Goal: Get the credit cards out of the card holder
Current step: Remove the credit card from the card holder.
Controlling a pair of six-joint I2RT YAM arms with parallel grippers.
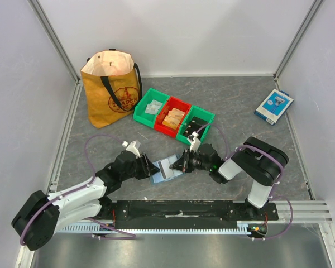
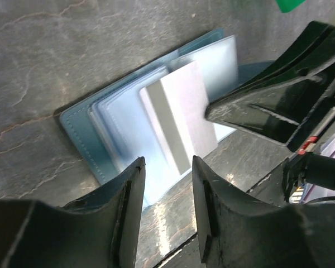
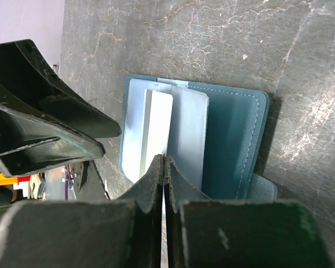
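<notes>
Right gripper (image 3: pixel 164 163): jaws pressed together, nipping the near end of the grey-white card.
Left gripper (image 2: pixel 167 163): jaws part-way open with nothing between them, facing the right gripper across the holder.
Grey-white card (image 2: pixel 181 114): thin and pale, with a grey stripe along one long side. It sticks partly out of a pocket, just ahead of the left gripper's fingers, and its far end meets the right gripper's tips.
Card holder (image 2: pixel 81 125): dusty-blue bifold lying open and flat between the two grippers, with pale stitching along its rounded outer edge.
Inner pockets (image 2: pixel 123 131): paler, glossy blue, layered one over another, directly under the card.
Snap tab (image 3: pixel 263 190): small flap at the holder's corner, just right of the right gripper's fingers.
Table (image 2: pixel 44 56): dark grey, stone-veined surface under the holder.
Three bins (image 1: pixel 164 132): green, red and green in a row, beyond the right gripper. Pale cards lie in the first and orange-tan ones in the red.
Tote bag (image 1: pixel 109 106): mustard with black handles, standing far beyond the left gripper.
Blue-and-white box (image 1: pixel 273 106): well off to the right gripper's far right.
</notes>
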